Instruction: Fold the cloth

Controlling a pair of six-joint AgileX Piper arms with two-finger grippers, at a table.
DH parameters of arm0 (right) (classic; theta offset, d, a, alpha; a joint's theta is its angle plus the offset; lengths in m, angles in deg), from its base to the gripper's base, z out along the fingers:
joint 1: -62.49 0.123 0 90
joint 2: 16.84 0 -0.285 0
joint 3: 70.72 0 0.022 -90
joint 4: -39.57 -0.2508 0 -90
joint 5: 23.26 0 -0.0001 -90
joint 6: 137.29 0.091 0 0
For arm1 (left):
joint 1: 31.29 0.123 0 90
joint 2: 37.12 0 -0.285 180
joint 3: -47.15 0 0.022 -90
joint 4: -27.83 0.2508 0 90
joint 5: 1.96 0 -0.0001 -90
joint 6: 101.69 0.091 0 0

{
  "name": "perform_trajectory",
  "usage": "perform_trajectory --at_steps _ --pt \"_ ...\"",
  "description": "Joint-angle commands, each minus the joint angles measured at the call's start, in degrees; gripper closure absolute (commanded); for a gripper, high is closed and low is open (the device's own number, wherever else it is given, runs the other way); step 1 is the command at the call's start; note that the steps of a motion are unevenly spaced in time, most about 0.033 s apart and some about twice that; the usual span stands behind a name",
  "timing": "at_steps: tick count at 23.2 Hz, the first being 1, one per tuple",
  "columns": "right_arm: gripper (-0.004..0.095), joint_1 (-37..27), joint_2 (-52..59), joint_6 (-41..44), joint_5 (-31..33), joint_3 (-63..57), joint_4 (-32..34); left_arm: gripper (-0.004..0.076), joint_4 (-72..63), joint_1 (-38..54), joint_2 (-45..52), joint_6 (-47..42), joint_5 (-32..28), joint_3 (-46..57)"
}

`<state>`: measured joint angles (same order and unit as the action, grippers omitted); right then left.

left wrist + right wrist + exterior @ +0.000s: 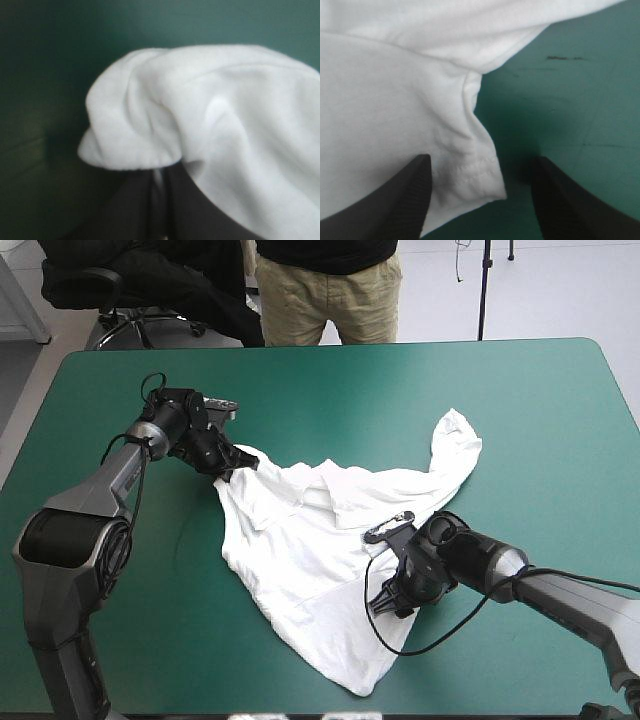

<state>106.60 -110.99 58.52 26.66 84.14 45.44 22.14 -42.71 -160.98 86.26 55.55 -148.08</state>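
Observation:
The white T-shirt [310,550] lies crumpled and partly spread across the middle of the teal-green table, one sleeve [455,445] reaching toward the far right. My left gripper [233,466] is at the shirt's far left corner; in the left wrist view its black fingers [140,205] are all but shut with a bunched fold of T-shirt [200,110] pinched between them. Low over the shirt's right edge sits my right gripper [385,602]. Seen from the right wrist, that gripper [480,161] stands open, a stitched hem corner [470,175] lying on the cover between its fingers.
Teal-green cover [520,400] surrounds the shirt on every side. The near tip of the shirt [360,680] lies close to the table's front edge. The far edge [330,344] is well beyond the shirt.

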Motion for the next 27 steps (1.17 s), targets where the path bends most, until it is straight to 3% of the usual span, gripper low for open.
perform_trajectory --at_steps 1,4,5,6,12,17,21,27 --pt "0.0449 0.4 0.4 -0.5 -3.5 -1.7 -1.2 0.0741 0.0 0.0 1.6 -0.1 -2.2 -0.9" --pt "0.0719 0.8 -0.6 -1.1 -3.6 -2.6 -2.5 0.0741 -0.8 0.0 1.6 -0.1 -2.2 -0.9" --pt "0.0868 0.8 -0.6 -1.2 -3.8 -2.7 -3.2 0.0741 -1.0 0.0 1.6 -0.1 -2.0 -0.9" --pt "0.0917 0.8 -0.6 -0.9 -4.1 -2.7 -3.7 0.0741 -1.1 0.0 1.8 -0.1 -1.6 -0.9" --pt "0.0926 -2.3 6.5 2.0 0.9 5.8 3.2 0.0741 -0.7 0.0 9.9 -0.1 2.4 -1.1" --pt "0.0926 -10.7 15.4 -5.4 5.3 23.8 3.6 0.0741 -0.6 0.0 24.3 1.0 4.3 -1.1" --pt "0.0926 -12.1 16.7 -9.7 5.7 33.9 7.1 0.0741 -0.9 0.0 31.0 1.0 4.1 -3.2" --pt "0.0926 -12.1 16.4 -10.2 3.4 50.2 11.0 0.0741 -3.6 0.0 38.5 1.0 1.5 -14.3"
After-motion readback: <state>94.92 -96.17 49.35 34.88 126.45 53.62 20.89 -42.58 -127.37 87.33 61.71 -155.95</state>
